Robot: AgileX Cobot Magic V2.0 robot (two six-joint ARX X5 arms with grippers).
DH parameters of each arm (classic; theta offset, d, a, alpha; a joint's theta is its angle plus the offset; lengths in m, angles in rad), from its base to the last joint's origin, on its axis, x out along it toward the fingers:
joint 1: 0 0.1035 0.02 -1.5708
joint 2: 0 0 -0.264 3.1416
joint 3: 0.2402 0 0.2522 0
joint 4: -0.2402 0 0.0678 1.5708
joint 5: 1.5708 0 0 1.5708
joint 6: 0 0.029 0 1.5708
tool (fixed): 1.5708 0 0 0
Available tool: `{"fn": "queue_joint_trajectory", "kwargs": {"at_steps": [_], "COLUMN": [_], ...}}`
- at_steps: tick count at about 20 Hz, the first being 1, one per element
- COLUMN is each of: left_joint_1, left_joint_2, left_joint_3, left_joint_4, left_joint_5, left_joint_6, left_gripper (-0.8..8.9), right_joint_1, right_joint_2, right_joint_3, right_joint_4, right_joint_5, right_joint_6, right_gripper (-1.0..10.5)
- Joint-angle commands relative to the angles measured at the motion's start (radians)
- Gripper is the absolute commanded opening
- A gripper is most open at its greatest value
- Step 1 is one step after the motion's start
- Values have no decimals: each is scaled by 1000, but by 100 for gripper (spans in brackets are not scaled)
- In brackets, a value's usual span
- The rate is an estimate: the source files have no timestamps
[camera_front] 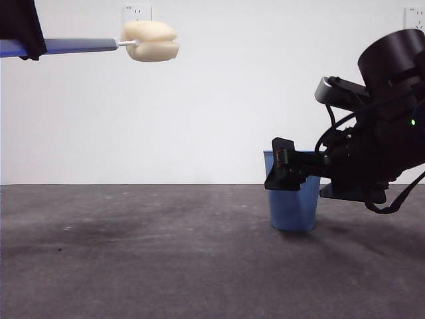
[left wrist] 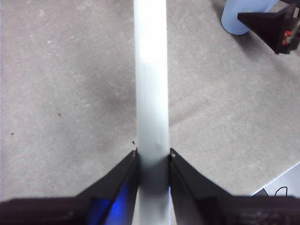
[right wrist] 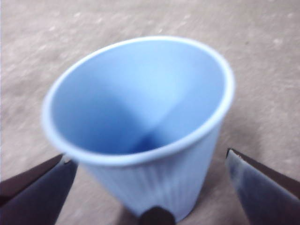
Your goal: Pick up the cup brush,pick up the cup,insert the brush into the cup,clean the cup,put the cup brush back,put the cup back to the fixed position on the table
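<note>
The cup brush is held level, high at the left of the front view: grey handle (camera_front: 80, 45) and pale yellow sponge head (camera_front: 150, 41). My left gripper (camera_front: 21, 33) is shut on the handle (left wrist: 151, 93), as its wrist view shows (left wrist: 152, 158). The blue ribbed cup (camera_front: 292, 207) stands upright on the table (camera_front: 146, 259) at the right. My right gripper (camera_front: 287, 174) is level with the cup's upper part. In the right wrist view the cup (right wrist: 140, 108) sits between the open jaws of that gripper (right wrist: 150, 161), which stand apart from its sides.
The cup (left wrist: 243, 16) and one jaw of the right gripper (left wrist: 274, 26) show far off in the left wrist view. A white wall with sockets (camera_front: 136, 12) stands behind the table. A white area shows beyond the table's edge.
</note>
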Motion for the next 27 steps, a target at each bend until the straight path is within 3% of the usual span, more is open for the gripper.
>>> {"fn": "queue_joint_trajectory", "kwargs": {"at_steps": [1,2,8,11,14,18,21,23,27], "left_joint_1": [0,0,0,0,0,0,0,-14,-79], "left_joint_2": [-2,-2,-2,-2,2,36,77,103,125], "left_joint_3": [-3,-3,-3,-3,-3,-3,-3,-3,-3], "left_joint_4": [2,2,0,-3,-13,-53,-88,-93,-105], "left_joint_5": [1,1,1,-1,0,2,7,27,87], "left_joint_6": [1,1,2,30,104,269,391,424,462], "left_gripper": [-8,-8,-8,-8,-9,-9,-9,-9,-9], "right_joint_1": [-2,-2,-1,9,31,77,138,177,245], "right_joint_2": [39,52,64,43,-68,-277,-364,-372,-372], "right_joint_3": [14,23,32,32,32,47,143,220,313], "right_joint_4": [29,29,79,39,-125,-445,-816,-1014,-1193], "right_joint_5": [-2,-2,-27,-30,-27,7,169,286,457], "right_joint_6": [-6,-6,-27,-21,-54,-189,-364,-474,-713], "right_gripper": [562,532,0,-16,-16,-17,-17,-17,-17]}}
